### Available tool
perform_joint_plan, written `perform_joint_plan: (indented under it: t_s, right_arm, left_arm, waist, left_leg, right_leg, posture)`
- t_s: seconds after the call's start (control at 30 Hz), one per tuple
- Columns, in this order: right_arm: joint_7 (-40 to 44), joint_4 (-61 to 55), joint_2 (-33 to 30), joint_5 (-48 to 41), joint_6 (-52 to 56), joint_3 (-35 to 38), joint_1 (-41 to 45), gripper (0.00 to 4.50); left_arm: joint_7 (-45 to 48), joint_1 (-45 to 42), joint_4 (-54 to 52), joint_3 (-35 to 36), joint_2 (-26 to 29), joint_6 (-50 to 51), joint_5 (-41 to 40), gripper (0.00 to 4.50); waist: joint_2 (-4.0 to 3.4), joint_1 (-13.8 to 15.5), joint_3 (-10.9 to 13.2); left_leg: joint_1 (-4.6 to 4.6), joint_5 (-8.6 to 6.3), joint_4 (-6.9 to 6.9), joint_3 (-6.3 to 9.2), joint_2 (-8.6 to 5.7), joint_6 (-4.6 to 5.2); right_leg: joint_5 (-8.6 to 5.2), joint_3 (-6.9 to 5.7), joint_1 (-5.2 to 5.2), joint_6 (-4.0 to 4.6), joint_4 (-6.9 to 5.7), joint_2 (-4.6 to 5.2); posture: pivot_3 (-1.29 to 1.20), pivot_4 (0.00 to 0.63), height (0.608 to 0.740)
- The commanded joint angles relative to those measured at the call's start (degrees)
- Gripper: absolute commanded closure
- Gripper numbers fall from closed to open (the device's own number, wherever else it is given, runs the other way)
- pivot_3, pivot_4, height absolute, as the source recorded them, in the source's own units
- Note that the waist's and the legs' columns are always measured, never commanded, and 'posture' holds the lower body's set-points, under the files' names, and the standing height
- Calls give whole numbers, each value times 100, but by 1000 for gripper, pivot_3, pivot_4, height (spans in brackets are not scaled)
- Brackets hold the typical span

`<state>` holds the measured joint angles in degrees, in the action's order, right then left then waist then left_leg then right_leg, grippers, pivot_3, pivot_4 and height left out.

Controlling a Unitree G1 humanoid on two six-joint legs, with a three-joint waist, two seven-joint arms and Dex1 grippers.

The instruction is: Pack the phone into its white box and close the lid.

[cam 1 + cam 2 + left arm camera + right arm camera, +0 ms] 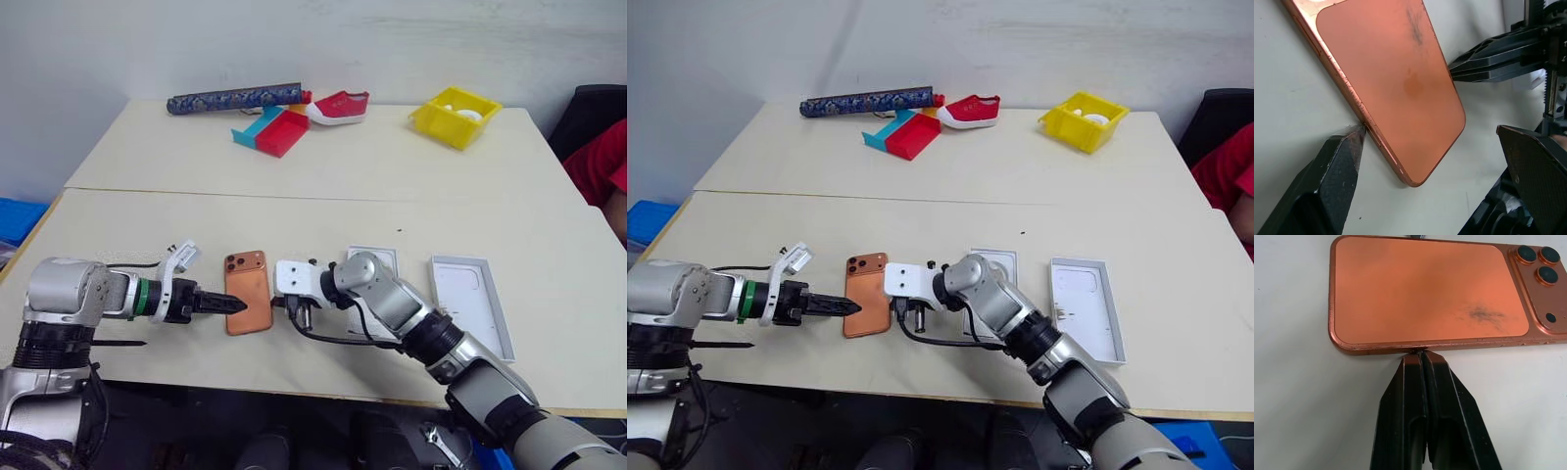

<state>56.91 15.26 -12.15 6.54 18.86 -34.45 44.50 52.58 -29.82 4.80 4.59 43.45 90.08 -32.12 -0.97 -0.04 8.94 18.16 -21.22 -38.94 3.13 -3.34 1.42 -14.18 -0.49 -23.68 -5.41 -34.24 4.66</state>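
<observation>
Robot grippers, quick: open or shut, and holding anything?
Left gripper: open, astride the phone's corner, one finger touching its edge.
Right gripper: shut, empty, tips against the phone's edge.

- The phone [868,294] lies flat, camera end away from me, between my left gripper [854,307] and my right gripper [902,315].
- The white box [991,262] sits behind my right arm.
- The lid [1085,308] rests open, right of it.

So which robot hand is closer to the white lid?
The right. The right gripper, jaws shut, touches the phone's edge on the side facing the lid. The left gripper, jaws open, sits at the phone's opposite edge, farther away.
</observation>
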Motion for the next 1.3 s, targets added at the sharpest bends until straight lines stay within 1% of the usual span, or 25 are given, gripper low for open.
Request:
perform_joint_plan:
  t_s: [0.03, 0.17, 0.27, 0.33, 0.53, 0.73, 0.87, 1.07, 1.3]
  right_arm:
    - [49, -127, 94, -52, -56, 77, -1, 4449]
    - [101, -157, 61, -24, -47, 120, -34, 4449]
    - [157, -166, 23, 3, -46, 143, -51, 4449]
    - [191, -160, 2, 30, -65, 150, -66, 4449]
    - [287, -178, 41, 34, -86, 196, -116, 4449]
    - [417, -215, 74, -12, -92, 208, -151, 4449]
    - [480, -201, 73, -28, -96, 256, -153, 4449]
    - [527, -171, 105, -4, -121, 304, -150, 4449]
    - [598, -147, 135, 14, -135, 330, -164, 4449]
  left_arm:
    - [-69, 343, 309, -358, -501, 242, -585, 0]
    - [-218, 467, 345, -151, -680, 242, -772, 0]
    - [-383, 429, 570, 231, -871, 242, -887, 0]
    - [-518, 418, 581, 476, -986, 242, -846, 0]
    - [-752, 517, 543, 834, -1133, 242, -819, 0]
    - [-779, 675, 348, 985, -1269, 242, -1377, 0]
    - [-775, 736, 185, 1175, -1233, 242, -1704, 0]
    - [-950, 664, 328, 1324, -1306, 242, -1927, 0]
    - [-1168, 593, 296, 1626, -1497, 242, -2466, 0]
  waist:
    - [-2, 0, -1]
    - [-8, 0, -5]
    - [-11, 8, -7]
    - [-11, 17, -6]
    - [-12, 25, -6]
    - [-12, 25, -6]
    - [-9, 25, -7]
    - [-7, 25, -5]
    - [5, 19, 2]
  left_leg:
    - [0, 0, 0, 2, 0, -1]
    - [2, -2, 7, 13, 0, -4]
    - [2, -2, 11, 28, -2, -4]
    - [4, 0, 11, 43, -6, -6]
    - [5, 3, 11, 79, -15, -12]
    - [12, 7, 26, 91, -16, -20]
    - [13, 12, 64, 93, -16, -25]
    - [25, 15, 82, 108, -15, -26]
    - [30, 16, 82, 109, -15, -29]
  right_leg:
    - [0, 0, 1, 0, 2, 0]
    - [0, 1, 0, 0, 4, 2]
    - [0, 0, 3, 0, 11, 2]
    - [0, -2, 8, 0, 22, 1]
    - [0, -2, 9, 0, 33, 1]
    - [0, -2, 11, 0, 33, 2]
    - [0, 0, 7, 0, 37, 3]
    - [0, -6, -1, 0, 39, 1]
    - [0, -7, -1, 0, 45, 1]
  posture:
    - [0, 150, 740]
    - [0, 150, 740]
    - [0, 150, 740]
    - [0, 150, 740]
    - [0, 150, 740]
    - [0, 150, 740]
    - [0, 150, 740]
    - [0, 150, 740]
    - [0, 150, 740]
